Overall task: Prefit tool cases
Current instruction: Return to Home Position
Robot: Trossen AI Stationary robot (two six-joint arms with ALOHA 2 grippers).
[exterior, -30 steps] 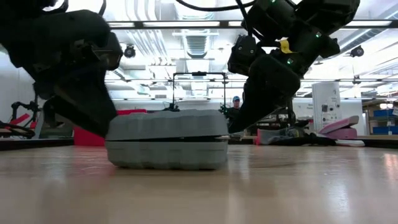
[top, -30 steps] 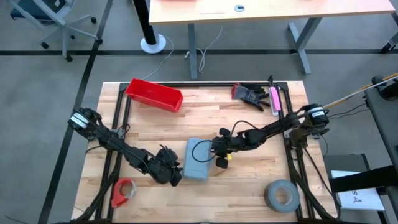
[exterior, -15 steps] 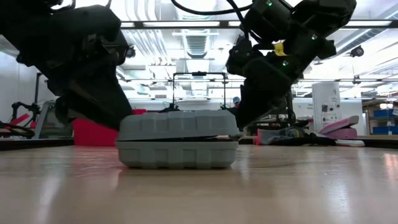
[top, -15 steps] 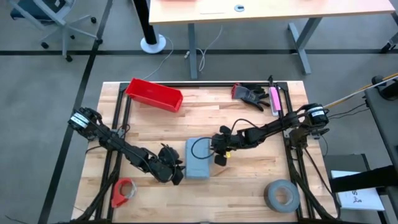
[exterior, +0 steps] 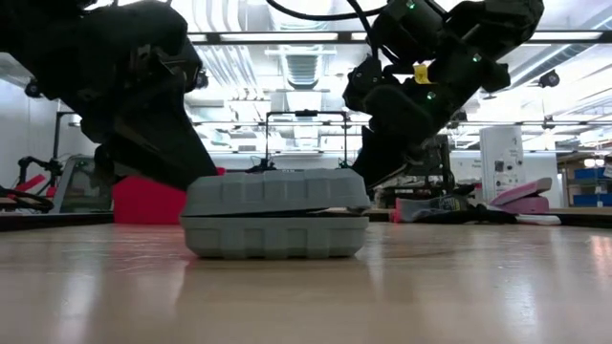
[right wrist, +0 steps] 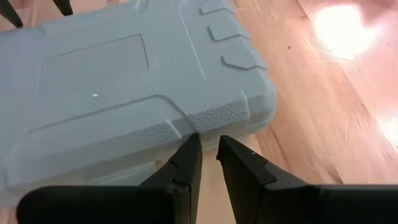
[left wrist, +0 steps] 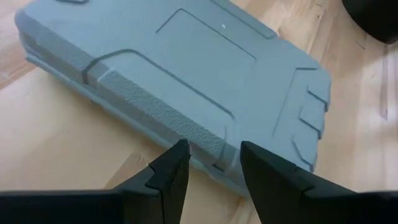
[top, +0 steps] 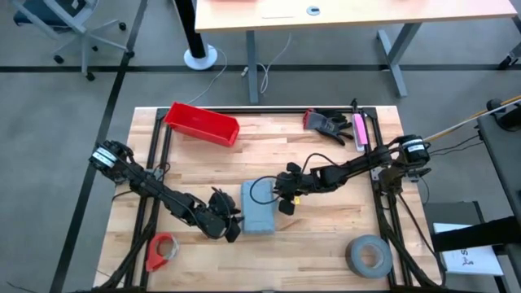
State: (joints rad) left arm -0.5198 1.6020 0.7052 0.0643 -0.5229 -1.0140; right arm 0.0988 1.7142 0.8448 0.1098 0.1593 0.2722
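High view: we see the not quite closed grey-blue tool case (top: 259,213) lying flat near the middle of the tabletop (top: 326,244), a little toward 6 o'clock, with both arms crowded against it. The left tool (top: 229,225) sits at the case's 8 o'clock, its fingers moderately apart and holding nothing. The right tool (top: 285,200) sits at the case's 2 o'clock, its fingers drawn to a thin gap and also empty. In the wrist views each tool's tips point straight at a long edge of the case, very close to it. We judge the work not yet done and the retreat the risky part. If either arm swings sideways before it rises, a fingertip could catch the ribbed edge and drag or spin the case, or pry at the lid. The low view shows a dark seam between the two halves, so it is not latched, and a nudge might pop it open and spill the tools. A dark cable loop (top: 260,192) from the right arm hangs over the lid and could snag.
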